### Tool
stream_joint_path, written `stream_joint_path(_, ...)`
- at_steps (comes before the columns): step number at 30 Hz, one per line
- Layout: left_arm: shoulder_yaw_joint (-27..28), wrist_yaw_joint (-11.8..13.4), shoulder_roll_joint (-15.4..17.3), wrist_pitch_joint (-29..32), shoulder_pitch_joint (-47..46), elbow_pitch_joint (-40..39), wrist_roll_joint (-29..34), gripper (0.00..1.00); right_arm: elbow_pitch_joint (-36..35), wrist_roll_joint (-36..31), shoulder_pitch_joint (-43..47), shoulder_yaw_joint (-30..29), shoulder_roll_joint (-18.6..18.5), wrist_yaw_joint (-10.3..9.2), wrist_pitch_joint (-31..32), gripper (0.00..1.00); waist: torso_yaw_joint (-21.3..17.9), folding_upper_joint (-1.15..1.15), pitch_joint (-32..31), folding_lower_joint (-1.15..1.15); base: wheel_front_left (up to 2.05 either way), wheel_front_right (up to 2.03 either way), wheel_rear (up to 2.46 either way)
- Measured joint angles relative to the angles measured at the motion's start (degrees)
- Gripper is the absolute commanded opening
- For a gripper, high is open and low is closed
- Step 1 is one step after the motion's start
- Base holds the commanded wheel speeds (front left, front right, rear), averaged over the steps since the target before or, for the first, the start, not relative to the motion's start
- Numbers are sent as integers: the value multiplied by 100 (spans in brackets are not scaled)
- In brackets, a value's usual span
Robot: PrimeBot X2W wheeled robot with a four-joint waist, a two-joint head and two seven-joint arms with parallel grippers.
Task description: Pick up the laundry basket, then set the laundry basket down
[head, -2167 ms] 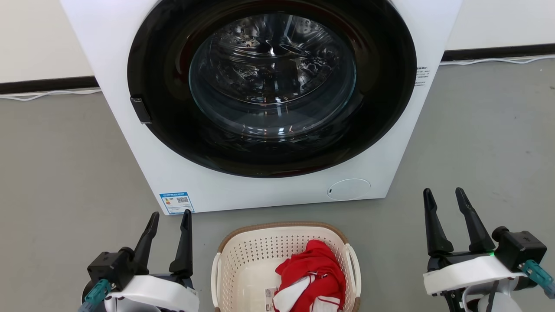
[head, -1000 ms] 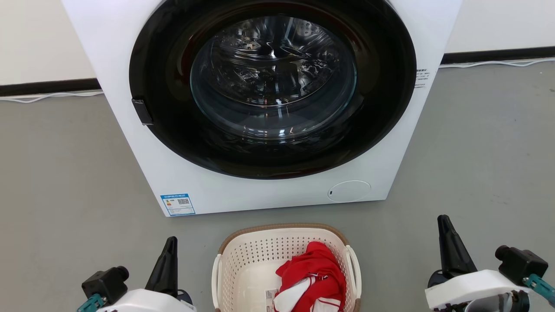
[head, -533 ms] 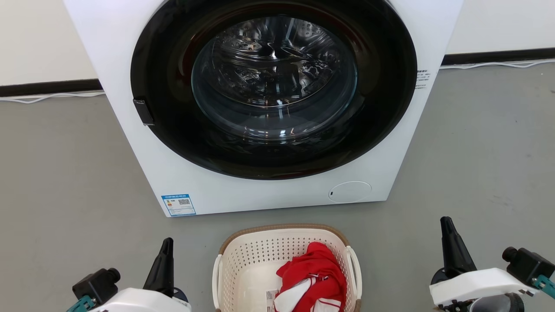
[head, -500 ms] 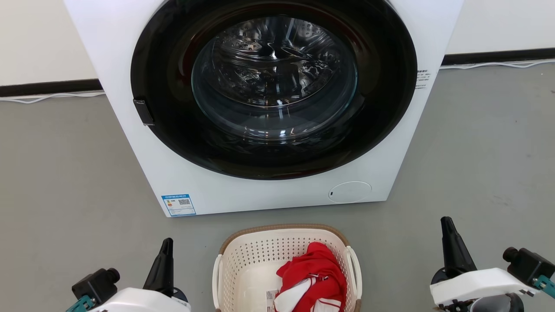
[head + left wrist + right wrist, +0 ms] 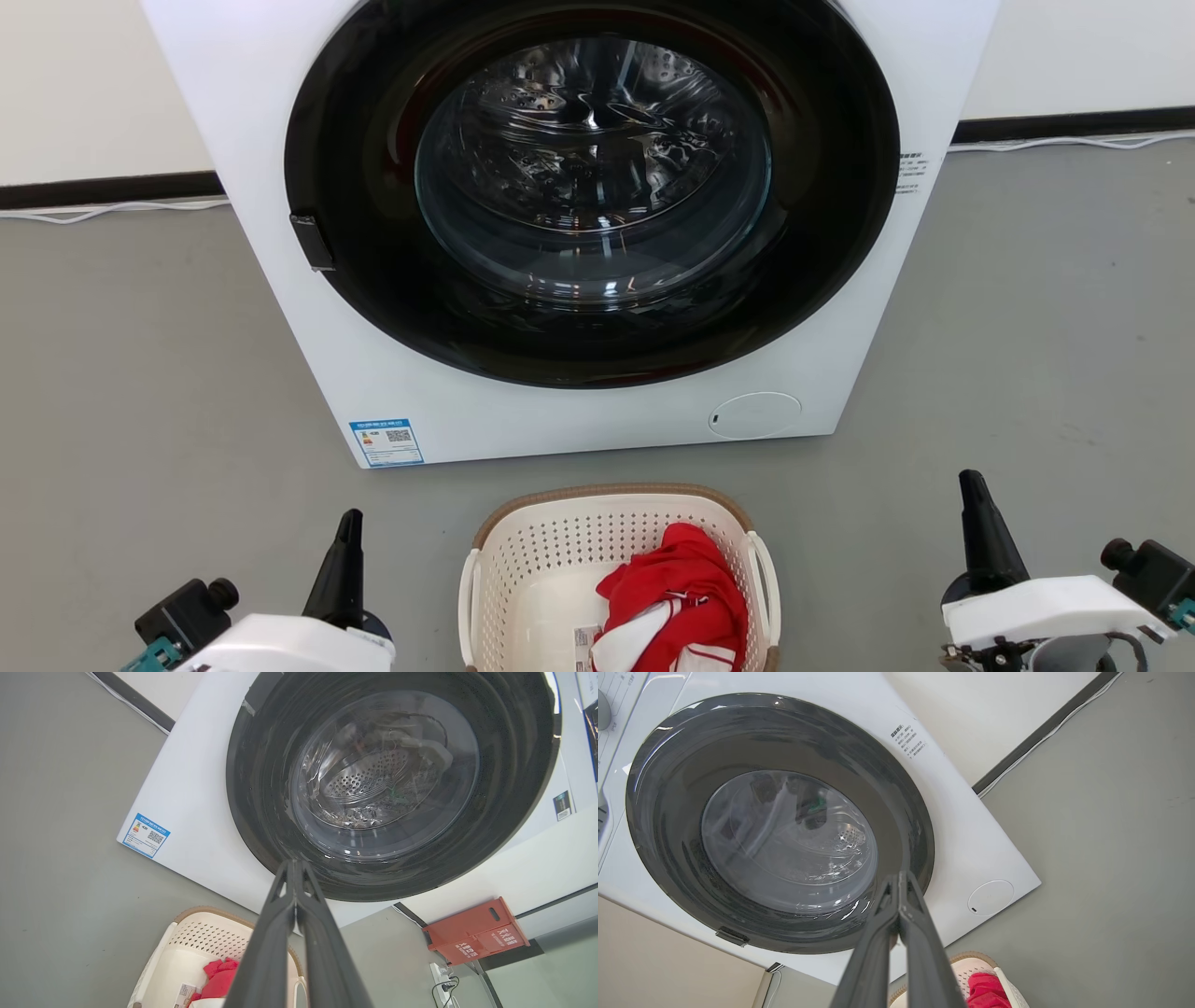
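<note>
The laundry basket [image 5: 560,546] is set on the floor [image 5: 140,373] between the left gripper [image 5: 349,519] and the right gripper [image 5: 972,485], apart from both. Each gripper is pressed fully closed with nothing grasped. A red garment [image 5: 677,583] is contained in the basket, and the washing machine [image 5: 597,415] is seen beyond the fingertips.

We log bright, even, diffuse light in all three views; we cannot place its source. Only faint, soft-edged shade lies on the grey floor [image 5: 1027,308] around the laundry basket [image 5: 607,489]. White glints and streaked reflections cross the washer door glass [image 5: 593,168]. Head view sharp corner to corner. In both wrist views, straight edges bow toward the corners.
</note>
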Motion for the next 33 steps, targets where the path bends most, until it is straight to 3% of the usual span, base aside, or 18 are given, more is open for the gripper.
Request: stream_joint_path(33,213,-44,4,558,-102,0,-1948,0,-58,2053,-16,-200,37,0,555,0,35,0,-36,-1,0,0,0)
